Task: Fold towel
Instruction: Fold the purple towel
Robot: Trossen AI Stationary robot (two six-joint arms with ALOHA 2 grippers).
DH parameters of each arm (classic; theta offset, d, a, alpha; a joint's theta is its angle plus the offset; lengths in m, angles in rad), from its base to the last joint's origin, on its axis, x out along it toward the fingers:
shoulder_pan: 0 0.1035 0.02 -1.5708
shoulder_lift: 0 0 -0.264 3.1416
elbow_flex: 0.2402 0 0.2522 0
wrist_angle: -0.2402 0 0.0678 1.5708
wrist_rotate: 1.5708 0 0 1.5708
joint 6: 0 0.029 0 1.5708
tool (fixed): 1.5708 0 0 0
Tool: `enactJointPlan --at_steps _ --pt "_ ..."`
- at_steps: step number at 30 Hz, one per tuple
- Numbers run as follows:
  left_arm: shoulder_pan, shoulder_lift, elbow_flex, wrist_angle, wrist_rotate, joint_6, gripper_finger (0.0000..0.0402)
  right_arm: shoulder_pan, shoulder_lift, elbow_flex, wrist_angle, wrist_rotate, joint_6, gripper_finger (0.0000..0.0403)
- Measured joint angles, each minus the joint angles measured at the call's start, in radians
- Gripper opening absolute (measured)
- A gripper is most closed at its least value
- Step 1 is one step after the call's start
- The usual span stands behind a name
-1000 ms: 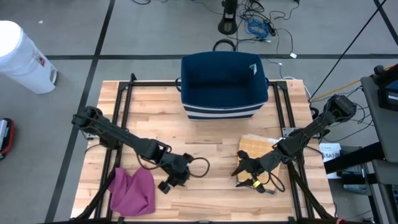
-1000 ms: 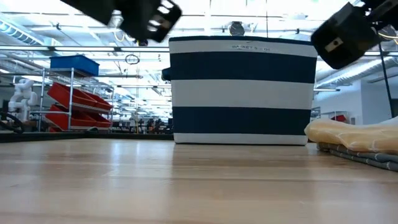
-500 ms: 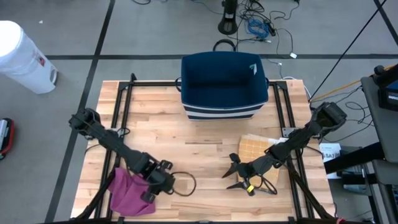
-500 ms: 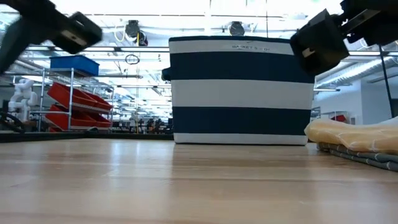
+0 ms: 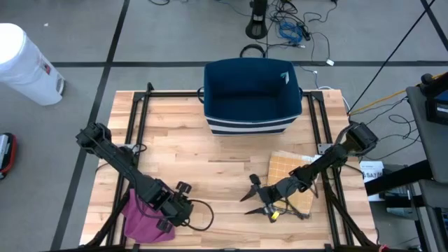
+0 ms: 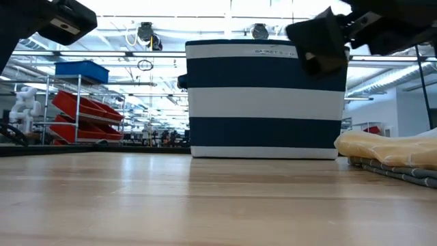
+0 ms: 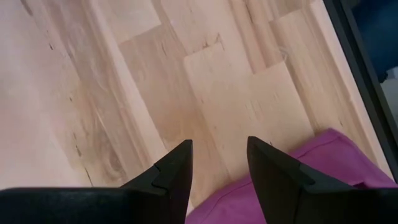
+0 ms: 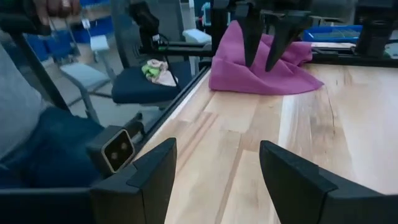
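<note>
Navy striped basket (image 5: 252,96) looks empty; pink towel (image 5: 145,215) on table, left gripper (image 5: 166,222) spread above it, right gripper (image 5: 250,199) spread too.

Even, bright overhead light fills the high view; the wooden table (image 5: 224,150) shows only soft, short shadows under the arms. In the low view, ceiling lamps glare white along the room behind, and the near table surface is blurred while the striped basket (image 6: 265,99) stays sharp. Dark arm parts there are smeared. The right wrist view's background is soft; the left wrist view looks washed and pale.
</note>
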Motion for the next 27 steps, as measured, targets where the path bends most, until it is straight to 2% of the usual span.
enactJointPlan --at_steps 9,27 --pt "-0.004 0.000 0.000 0.001 0.000 0.007 0.0158 -0.024 0.090 0.128 -0.150 -0.002 -0.051 0.0217" --pt "0.003 0.000 0.000 0.006 0.000 0.009 0.0158 -0.044 0.089 0.130 -0.053 -0.006 -0.049 0.0217"
